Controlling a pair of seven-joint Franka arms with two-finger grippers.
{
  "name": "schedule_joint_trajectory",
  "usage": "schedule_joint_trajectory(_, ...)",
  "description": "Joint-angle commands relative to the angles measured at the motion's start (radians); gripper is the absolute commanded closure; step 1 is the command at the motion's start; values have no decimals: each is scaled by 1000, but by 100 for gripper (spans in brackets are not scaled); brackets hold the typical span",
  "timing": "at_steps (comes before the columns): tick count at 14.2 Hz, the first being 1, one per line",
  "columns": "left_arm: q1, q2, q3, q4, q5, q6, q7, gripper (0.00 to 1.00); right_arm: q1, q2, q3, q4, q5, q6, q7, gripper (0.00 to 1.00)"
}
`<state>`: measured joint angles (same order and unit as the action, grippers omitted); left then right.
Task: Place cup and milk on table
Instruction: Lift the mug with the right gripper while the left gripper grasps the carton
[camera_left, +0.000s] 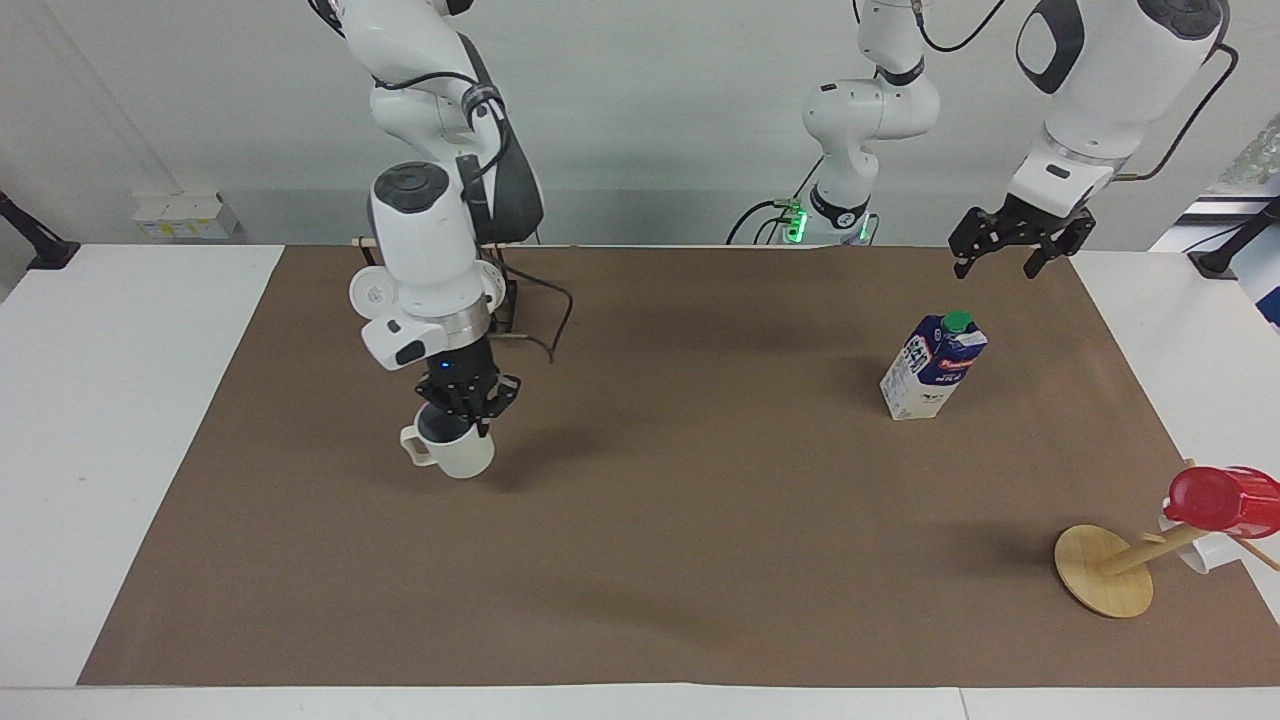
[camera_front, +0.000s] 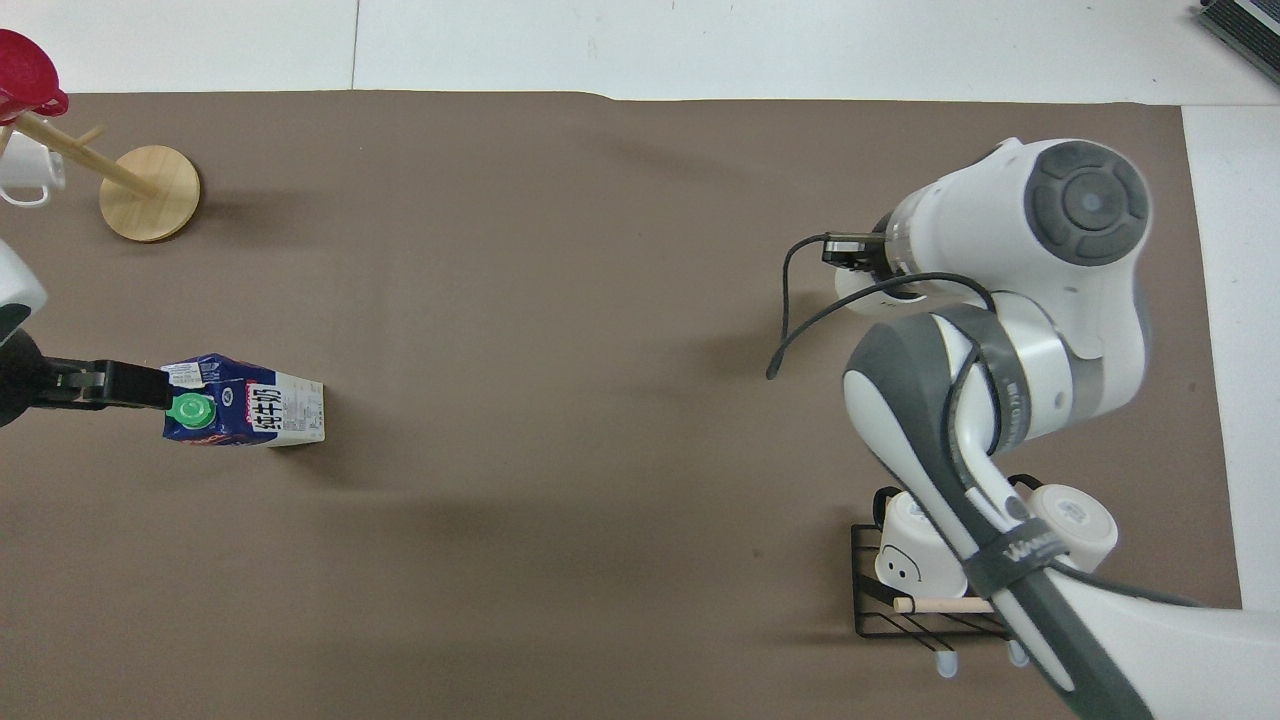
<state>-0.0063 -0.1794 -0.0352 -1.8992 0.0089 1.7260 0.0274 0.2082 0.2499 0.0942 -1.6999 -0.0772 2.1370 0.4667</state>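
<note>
My right gripper (camera_left: 462, 408) is shut on the rim of the cup (camera_left: 458, 450), a beige-white mug with a grey-blue inside and a squarish handle. The cup hangs upright low over the brown sheet of the table (camera_left: 700, 560), toward the right arm's end. In the overhead view the right wrist hides most of it. The milk (camera_left: 933, 368) stands upright on the sheet toward the left arm's end, its green cap up. My left gripper (camera_left: 1010, 248) hangs open in the air, apart from the milk (camera_front: 245, 402), and its fingers (camera_front: 110, 385) reach up to the cap seen from above.
A black wire rack (camera_front: 870, 615) with two white mugs (camera_front: 905, 560) stands near the right arm's base. A wooden stand (camera_left: 1105, 570) carries a red cup (camera_left: 1222, 500) and a white mug (camera_front: 25, 175) at the left arm's end, farther from the robots than the milk.
</note>
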Motion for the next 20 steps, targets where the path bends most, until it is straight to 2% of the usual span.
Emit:
schedule_joint_trajectory(1,-1,-42,3,-96,8,78,11,0,78,49,-1,117,2,-112,113,100)
schedule_joint_trajectory(5,-3,-51,2,-219,8,179,14,0,151,75,-2,193,-1,-192,220,100)
schedule_joint_trajectory(9,-14,-45,3,-288,8,276,13,0,240,172,-5,258,-10,-189,348,100)
schedule_joint_trajectory(12,-11,-46,3,-296,8,296,20,0,301,233,-5,284,-24,-170,439,100)
schedule_joint_trajectory(15,-15,-15,3,-297,8,331,23,1,362,295,-8,347,-27,-170,526,100)
schedule_joint_trajectory(16,-14,-15,3,-296,8,337,25,11,378,305,-8,347,-27,-161,547,100)
schedule_joint_trajectory(20,-4,-12,3,-296,8,351,65,35,433,336,-8,345,-52,-135,633,100)
